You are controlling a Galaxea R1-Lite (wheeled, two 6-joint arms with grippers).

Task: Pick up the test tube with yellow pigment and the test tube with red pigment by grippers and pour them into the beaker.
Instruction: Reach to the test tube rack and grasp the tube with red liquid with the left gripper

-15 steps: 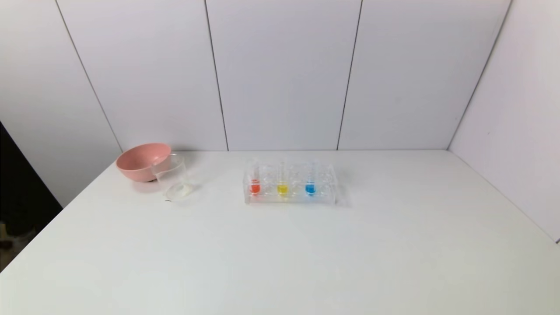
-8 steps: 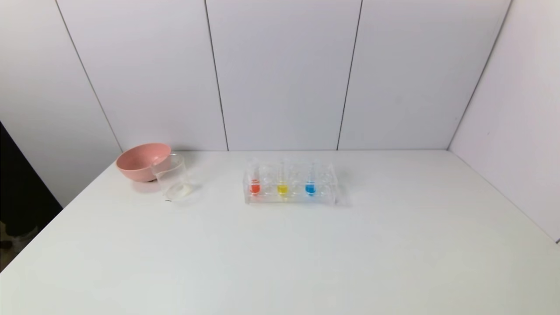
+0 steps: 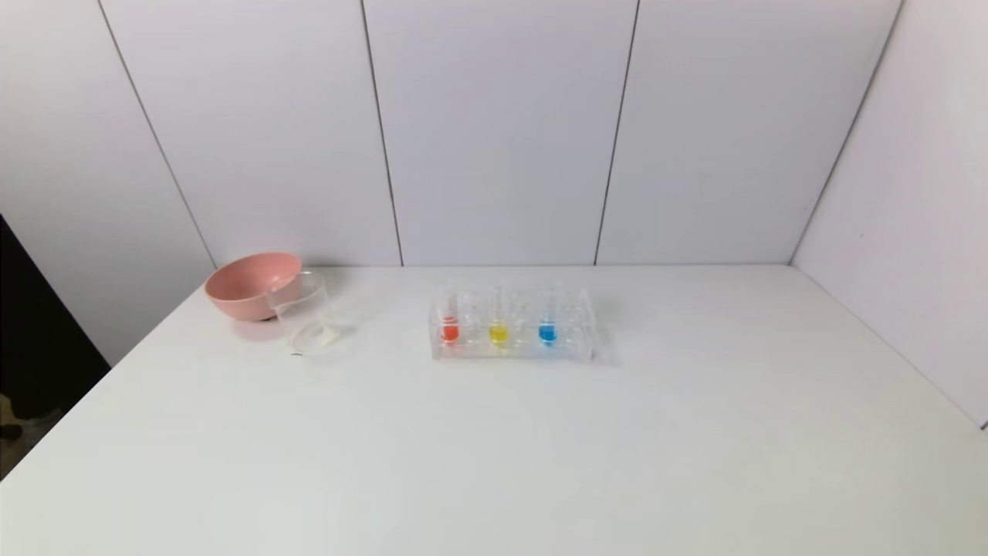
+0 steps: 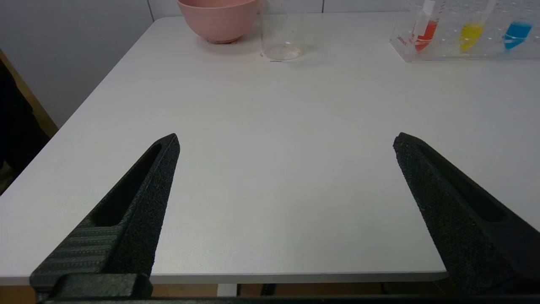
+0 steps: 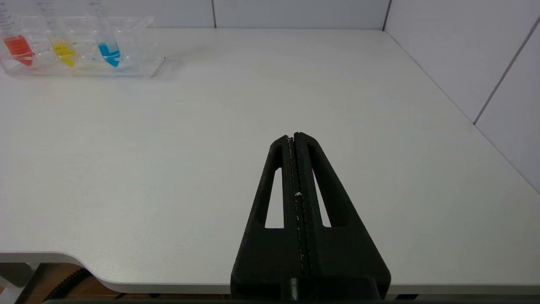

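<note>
The test tube with red pigment (image 3: 449,328) and the test tube with yellow pigment (image 3: 499,330) stand upright in a clear rack (image 3: 571,347) at the table's far middle. Both also show in the left wrist view, red (image 4: 425,28) and yellow (image 4: 470,33), and in the right wrist view, red (image 5: 17,46) and yellow (image 5: 63,51). The clear beaker (image 3: 305,313) stands left of the rack; it also shows in the left wrist view (image 4: 283,29). My left gripper (image 4: 286,141) is open and empty over the table's near edge. My right gripper (image 5: 294,136) is shut and empty, near the front edge. Neither shows in the head view.
A tube with blue liquid (image 3: 547,328) stands in the same rack, right of the yellow one. A pink bowl (image 3: 245,284) sits just behind the beaker at the far left. White walls close the back and right sides. The table's left edge drops off near the bowl.
</note>
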